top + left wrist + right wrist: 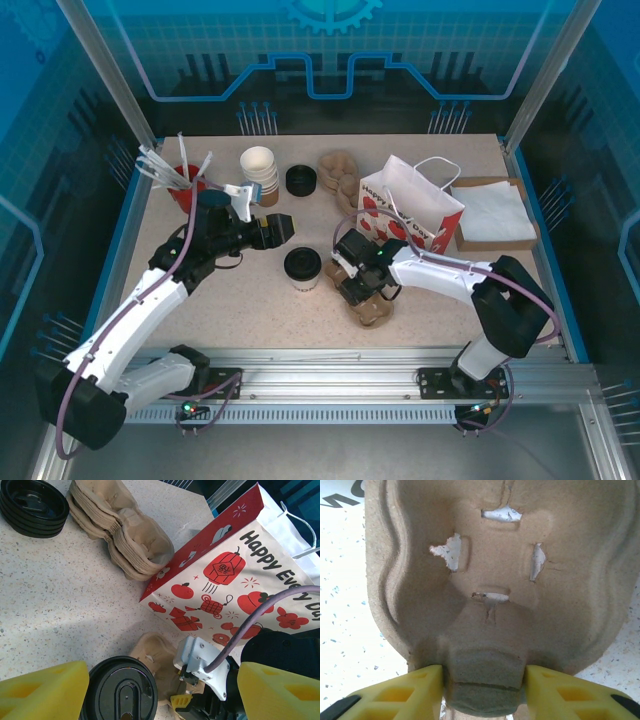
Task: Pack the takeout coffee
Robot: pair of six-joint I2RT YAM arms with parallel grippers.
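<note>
Here, the right pincer (485,680) clamps the middle ridge of a pulp carrier (495,580) on the counter (240,315), apparently to ready a seat for the coffee (302,267), which stands just left of it. The left pincer (162,692) hangs wide apart beside the coffee, likely poised to take the carrier from the right one.

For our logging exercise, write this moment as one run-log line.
left tool: open, empty | right tool: gripping cup carrier | coffee: lidded, on table, not yet packed | bag: standing
</note>
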